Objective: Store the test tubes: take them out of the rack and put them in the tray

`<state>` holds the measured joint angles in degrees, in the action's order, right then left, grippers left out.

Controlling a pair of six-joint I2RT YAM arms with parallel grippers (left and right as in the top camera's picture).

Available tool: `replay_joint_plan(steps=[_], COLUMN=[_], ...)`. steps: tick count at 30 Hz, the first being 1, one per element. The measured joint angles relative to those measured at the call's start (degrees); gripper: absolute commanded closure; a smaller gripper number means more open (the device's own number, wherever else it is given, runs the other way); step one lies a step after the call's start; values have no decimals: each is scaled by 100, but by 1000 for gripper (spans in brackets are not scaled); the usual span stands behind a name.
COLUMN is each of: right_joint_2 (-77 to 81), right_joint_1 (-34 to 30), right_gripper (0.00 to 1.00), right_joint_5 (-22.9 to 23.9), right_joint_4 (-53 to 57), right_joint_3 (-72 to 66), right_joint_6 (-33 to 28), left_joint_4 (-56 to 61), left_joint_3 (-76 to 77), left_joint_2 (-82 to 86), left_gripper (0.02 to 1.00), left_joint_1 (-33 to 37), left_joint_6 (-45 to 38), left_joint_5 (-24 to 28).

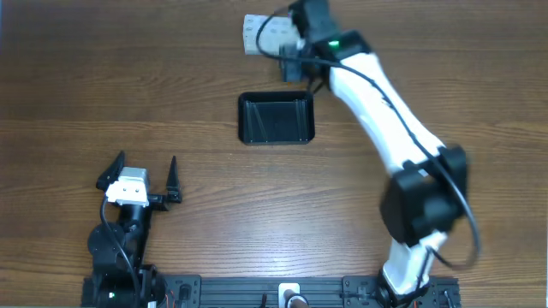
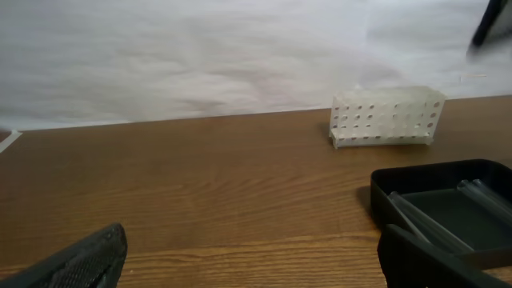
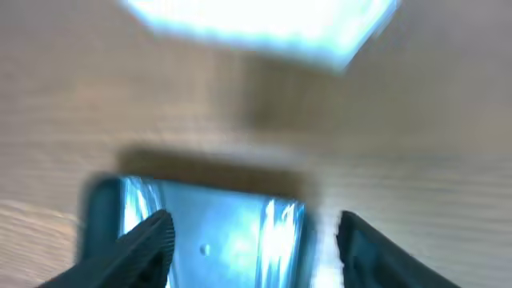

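The black tray [image 1: 276, 120] sits mid-table [image 1: 103, 77], with the white rack [image 1: 259, 36] near it toward 12 o'clock. The right gripper [image 1: 294, 67] hangs between them, beside the rack. The left gripper [image 1: 145, 169], fingers spread wide, sits well off toward 8 o'clock.

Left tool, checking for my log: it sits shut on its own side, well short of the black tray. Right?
Not quite. The left tool is open, its fingers spread wide apart, as the top view shows. It does sit on its own side, well short of the black tray.
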<state>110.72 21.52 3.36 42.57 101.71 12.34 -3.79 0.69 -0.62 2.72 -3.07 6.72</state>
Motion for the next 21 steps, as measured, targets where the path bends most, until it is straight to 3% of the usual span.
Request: replay_joint_plan(steps=[5, 10, 16, 21], right_joint_2=[-1248, -2776, -4406, -5899], right_joint_1=[-400, -883, -1513, -1547], right_gripper=[134, 7, 7, 9], right_joint_5=[214, 326, 367, 387], right_joint_4=[-1274, -2640, -3281, -3974], right_joint_3=[-581, -2656, -4977, -6328], right_joint_6=[-595, -905, -997, -1001], left_joint_4=[2, 0, 2, 0], left_joint_3=[0, 0, 0, 0], left_joint_2=[0, 0, 0, 0], left_gripper=[18, 18, 18, 20], left_joint_1=[0, 0, 0, 0], left_joint_6=[0, 0, 0, 0], left_joint_5=[0, 0, 0, 0])
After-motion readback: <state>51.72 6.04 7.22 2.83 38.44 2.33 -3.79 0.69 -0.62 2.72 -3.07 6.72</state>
